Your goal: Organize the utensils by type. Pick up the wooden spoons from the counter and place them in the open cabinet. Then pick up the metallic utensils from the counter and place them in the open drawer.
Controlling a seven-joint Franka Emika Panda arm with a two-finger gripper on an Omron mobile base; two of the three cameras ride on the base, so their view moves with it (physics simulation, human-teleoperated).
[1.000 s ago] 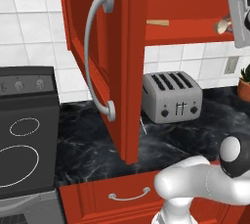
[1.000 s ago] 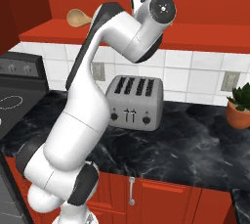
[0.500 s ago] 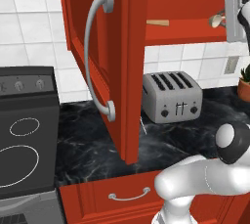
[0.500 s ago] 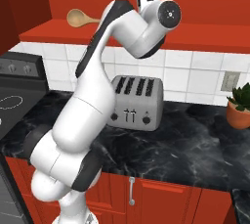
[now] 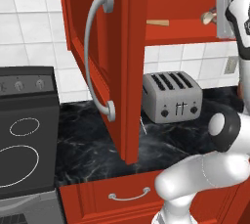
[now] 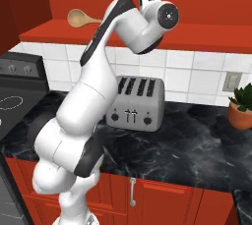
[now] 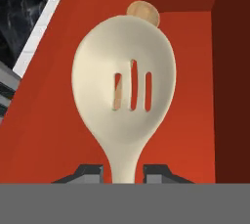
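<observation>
The gripper [image 7: 123,171] is clamping the neck of a pale slotted spoon [image 7: 124,96], whose bowl is sticking straight up through the frame's center in the hand view. It's hanging over the red cabinet shelf [image 7: 58,120], with the cabinet's side wall along the right edge. Two wooden spoons are showing: the held one, plus a tan spoon [image 6: 81,18] lying on the shelf, upper left in the right base view.

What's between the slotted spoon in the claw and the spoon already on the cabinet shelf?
Bare red shelf. In the hand view the slotted spoon is pinched in the claw, and the other spoon peeks out just beyond its bowl, nothing between them.
</observation>
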